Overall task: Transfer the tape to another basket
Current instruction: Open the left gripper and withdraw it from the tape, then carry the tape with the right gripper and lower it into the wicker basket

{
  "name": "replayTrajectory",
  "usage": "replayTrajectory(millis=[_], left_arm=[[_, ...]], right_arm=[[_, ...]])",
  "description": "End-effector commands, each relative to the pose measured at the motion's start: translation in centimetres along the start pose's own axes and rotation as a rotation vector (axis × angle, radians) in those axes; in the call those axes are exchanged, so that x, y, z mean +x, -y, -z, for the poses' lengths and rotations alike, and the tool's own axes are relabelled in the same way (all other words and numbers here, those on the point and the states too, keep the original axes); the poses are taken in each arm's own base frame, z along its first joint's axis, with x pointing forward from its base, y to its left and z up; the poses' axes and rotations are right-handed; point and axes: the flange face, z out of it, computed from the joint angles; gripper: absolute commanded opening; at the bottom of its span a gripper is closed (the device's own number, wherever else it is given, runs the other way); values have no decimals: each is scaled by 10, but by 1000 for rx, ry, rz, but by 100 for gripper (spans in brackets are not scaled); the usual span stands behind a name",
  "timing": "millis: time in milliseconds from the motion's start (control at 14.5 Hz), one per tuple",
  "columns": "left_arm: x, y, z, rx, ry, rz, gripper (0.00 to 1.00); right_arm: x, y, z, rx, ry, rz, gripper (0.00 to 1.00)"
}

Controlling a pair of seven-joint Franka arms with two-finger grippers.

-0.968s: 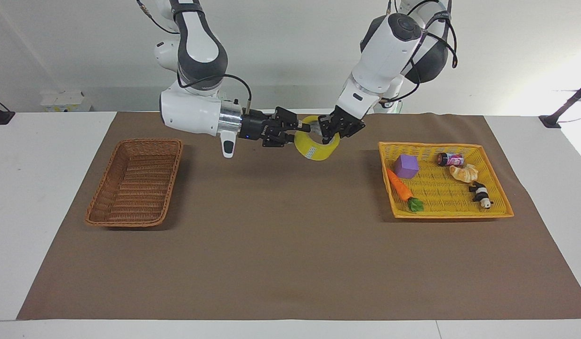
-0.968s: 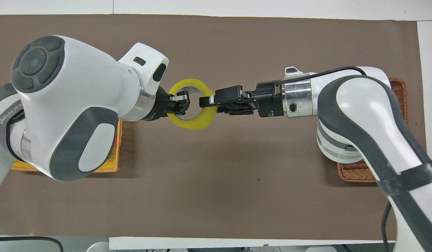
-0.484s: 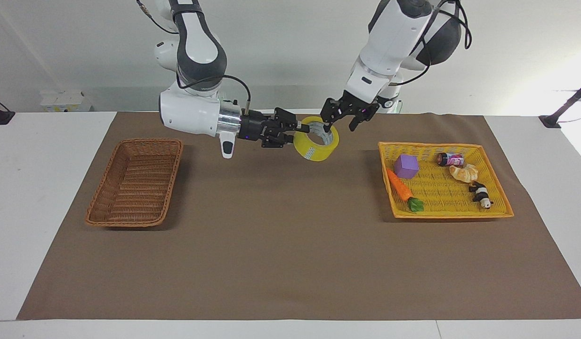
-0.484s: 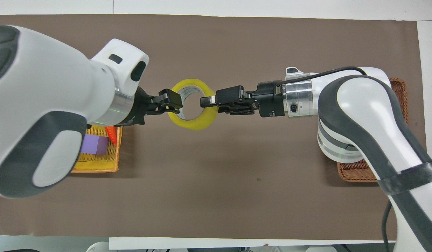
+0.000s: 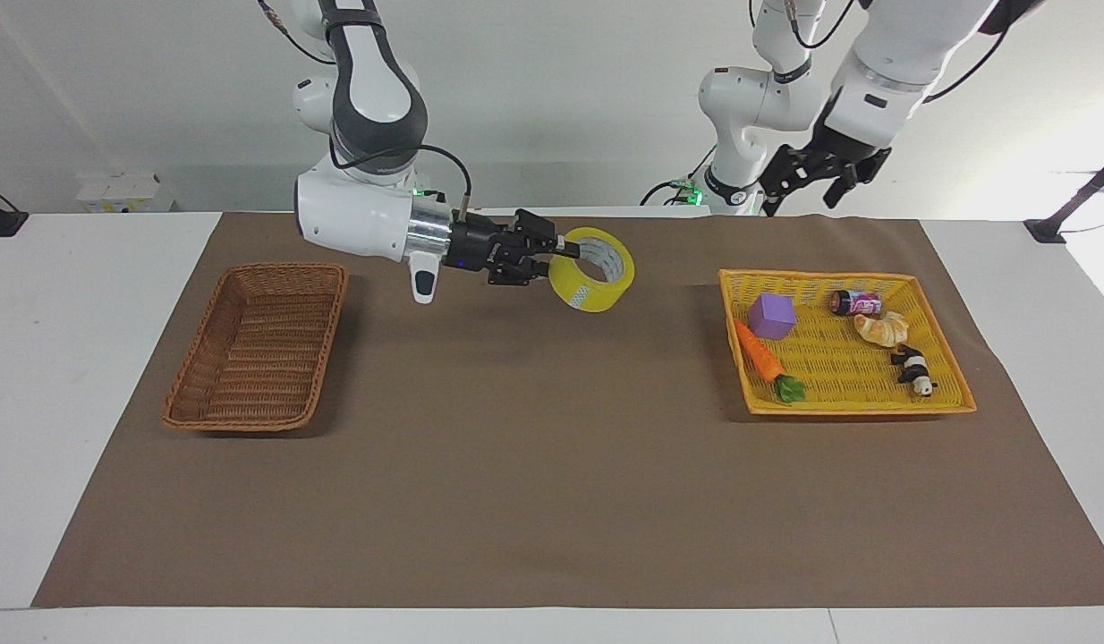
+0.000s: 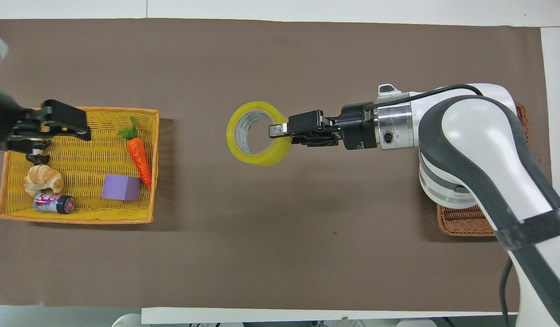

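The tape (image 5: 584,291) is a yellow ring held in the air over the middle of the brown mat. My right gripper (image 5: 559,251) is shut on its rim, one finger inside the ring. It also shows in the overhead view (image 6: 261,159), with the right gripper (image 6: 280,131) on the rim toward the right arm's end. The wicker basket (image 5: 257,349) stands empty at the right arm's end; in the overhead view (image 6: 466,222) my right arm mostly hides it. My left gripper (image 5: 811,183) is open, empty and raised high; in the overhead view (image 6: 62,136) it is over the yellow tray.
A yellow tray (image 5: 838,367) at the left arm's end holds a carrot (image 5: 760,358), a purple cube (image 5: 772,315), a can (image 5: 856,302), a croissant (image 5: 881,328) and a panda toy (image 5: 912,368). A brown mat (image 5: 552,465) covers the table.
My left gripper let go of the tape, opened, and drew back up toward its own end of the table. My right gripper keeps the tape and has shifted it slightly toward the wicker basket.
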Motion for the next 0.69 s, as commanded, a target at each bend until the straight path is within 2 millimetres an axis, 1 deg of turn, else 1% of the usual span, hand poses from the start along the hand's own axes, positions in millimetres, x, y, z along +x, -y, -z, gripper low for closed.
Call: replayTrajectory(millis=[0, 69, 138, 207, 276, 346, 484, 553, 622], left_arm=[[2, 75, 14, 13, 9, -26, 100], [2, 97, 19, 9, 5, -54, 100], [2, 114, 21, 10, 0, -74, 100], [-2, 126, 25, 6, -19, -70, 100], [-5, 131, 18, 5, -8, -57, 100], [-8, 131, 18, 4, -5, -56, 100], [-10, 129, 17, 7, 3, -62, 100], [-10, 129, 17, 6, 3, -60, 100], [-9, 129, 17, 7, 3, -60, 100]], right_arm=[[5, -9, 39, -13, 0, 30, 0], [10, -20, 62, -26, -11, 19, 0], [14, -33, 87, -46, -15, 8, 0], [15, -48, 116, -86, -3, 3, 0], [14, -64, 149, -122, 5, 19, 0], [11, -84, 188, -155, 1, 38, 0], [-6, -124, 262, -228, 2, 50, 0], [-16, -143, 295, -281, -2, 92, 0], [-24, -157, 318, -321, 1, 118, 0]])
